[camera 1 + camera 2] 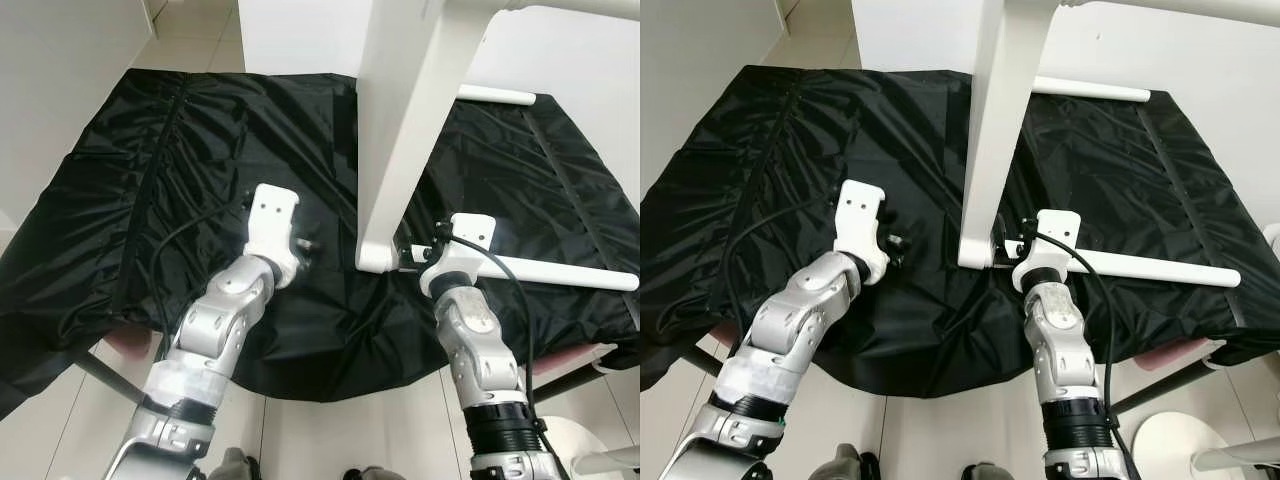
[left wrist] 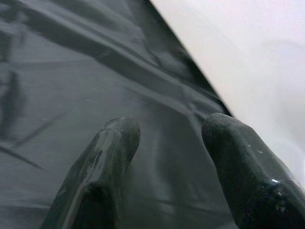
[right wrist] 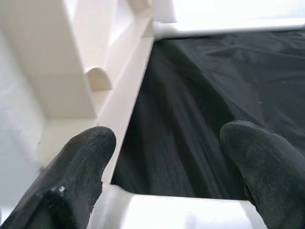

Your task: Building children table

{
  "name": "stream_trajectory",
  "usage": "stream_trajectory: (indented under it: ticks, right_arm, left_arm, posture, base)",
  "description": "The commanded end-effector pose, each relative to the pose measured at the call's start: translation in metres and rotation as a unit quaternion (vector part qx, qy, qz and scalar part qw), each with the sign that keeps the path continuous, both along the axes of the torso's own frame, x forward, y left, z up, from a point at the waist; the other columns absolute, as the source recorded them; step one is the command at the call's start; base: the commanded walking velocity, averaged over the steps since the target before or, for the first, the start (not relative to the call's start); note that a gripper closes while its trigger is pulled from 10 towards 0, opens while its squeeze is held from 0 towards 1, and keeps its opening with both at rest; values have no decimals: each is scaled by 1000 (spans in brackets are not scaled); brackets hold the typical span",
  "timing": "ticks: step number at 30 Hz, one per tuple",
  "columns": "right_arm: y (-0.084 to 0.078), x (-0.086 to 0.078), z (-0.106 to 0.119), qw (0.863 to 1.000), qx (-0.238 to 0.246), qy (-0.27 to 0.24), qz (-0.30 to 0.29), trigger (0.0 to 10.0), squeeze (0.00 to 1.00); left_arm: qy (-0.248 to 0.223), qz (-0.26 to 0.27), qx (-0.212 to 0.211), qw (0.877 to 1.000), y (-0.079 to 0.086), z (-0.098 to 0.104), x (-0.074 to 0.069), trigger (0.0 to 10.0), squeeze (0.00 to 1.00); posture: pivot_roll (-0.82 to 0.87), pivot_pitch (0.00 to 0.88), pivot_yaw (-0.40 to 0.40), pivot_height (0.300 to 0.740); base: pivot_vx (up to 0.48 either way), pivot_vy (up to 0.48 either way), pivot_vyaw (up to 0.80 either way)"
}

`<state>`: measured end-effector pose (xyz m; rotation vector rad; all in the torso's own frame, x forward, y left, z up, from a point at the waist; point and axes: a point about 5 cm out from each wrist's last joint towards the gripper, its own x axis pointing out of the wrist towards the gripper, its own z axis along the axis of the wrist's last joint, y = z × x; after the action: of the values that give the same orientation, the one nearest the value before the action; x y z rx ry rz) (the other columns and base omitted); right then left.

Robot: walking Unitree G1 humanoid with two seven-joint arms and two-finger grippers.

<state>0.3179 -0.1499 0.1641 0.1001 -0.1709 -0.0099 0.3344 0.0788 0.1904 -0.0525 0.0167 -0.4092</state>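
Flanking the white table frame (image 1: pixel 420 130) on black cloth (image 1: pixel 200 150), left gripper (image 2: pixel 167 157) and right gripper (image 3: pixel 167 157), jaws wide, empty.

Table frame (image 1: pixel 410 140) on cloth (image 1: pixel 200 150)

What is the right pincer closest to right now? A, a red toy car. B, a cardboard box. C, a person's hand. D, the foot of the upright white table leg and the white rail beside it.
D: the right pincer sits at the foot of the white table leg, where the white rail runs off across the black cloth; its fingers are spread apart in the right wrist view.
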Motion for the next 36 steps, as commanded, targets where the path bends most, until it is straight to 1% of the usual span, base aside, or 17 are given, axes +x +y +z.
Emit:
stream_trajectory:
  ticks: [1, 2, 4, 6, 11, 13, 14, 22, 27, 30, 32, 36]
  right_arm:
    - [0, 1, -3, 1000, 5, 2, -19, 10000, 0]
    - [0, 1, -3, 1000, 5, 2, -19, 10000, 0]
    - [2, 1, -8, 999, 19, 13, -40, 10000, 0]
    - [6, 0, -11, 998, 23, 19, -47, 10000, 0]
    - [10, -1, -14, 998, 26, 23, -45, 10000, 0]
    - [12, -1, -14, 998, 26, 25, -43, 10000, 0]
    - [14, 0, -16, 999, 26, 26, -37, 10000, 0]
    - [17, 0, -18, 999, 22, 27, -32, 10000, 0]
    - [18, 0, -19, 999, 22, 29, -27, 10000, 0]
    - [23, 1, -20, 999, 24, 32, -17, 10000, 0]
    - [29, 2, -21, 999, 31, 34, -5, 10000, 0]
    - [32, 2, -21, 999, 33, 35, 0, 10000, 0]
  left_arm:
    - [-7, 26, 6, 1000, 3, 0, 3, 10000, 0]
    - [-7, 26, 6, 1000, 3, 0, 3, 10000, 0]
    - [-30, 32, 24, 999, 5, 3, 5, 10000, 0]
    - [-45, 38, 54, 997, 6, 3, 5, 10000, 0]
    - [-42, 41, 37, 998, 7, 4, 8, 10000, 0]
    - [-51, 41, 42, 997, 6, 6, 8, 10000, 0]
    - [-62, 33, 52, 996, 2, 7, 9, 10000, 0]
    - [-74, 15, 56, 996, -1, 7, 9, 10000, 0]
    - [-83, 10, 62, 995, 0, 7, 7, 10000, 0]
    - [-88, 7, 64, 994, 3, 8, 7, 10000, 0]
    - [-92, 9, 66, 994, 7, 8, 6, 10000, 0]
    - [-93, 9, 67, 993, 8, 7, 6, 10000, 0]
  posture:
    - [-53, 106, -23, 740]
    - [-53, 106, -23, 740]
    - [-49, 105, -23, 740]
    - [-47, 102, -22, 740]
    - [-45, 97, -20, 740]
    - [-44, 94, -19, 740]
    - [-40, 89, -18, 740]
    - [-42, 82, -16, 740]
    - [-29, 78, -23, 740]
    - [-23, 78, -23, 740]
    - [-14, 76, -23, 740]
    - [-14, 76, -23, 740]
  base:
    - [0, 0, 0]
    - [0, 0, 0]
    - [0, 0, 0]
    - [0, 0, 0]
    - [0, 0, 0]
    - [0, 0, 0]
    - [0, 0, 0]
    - [0, 0, 0]
    - [0, 0, 0]
    - [0, 0, 0]
    - [0, 0, 0]
    - [0, 0, 0]
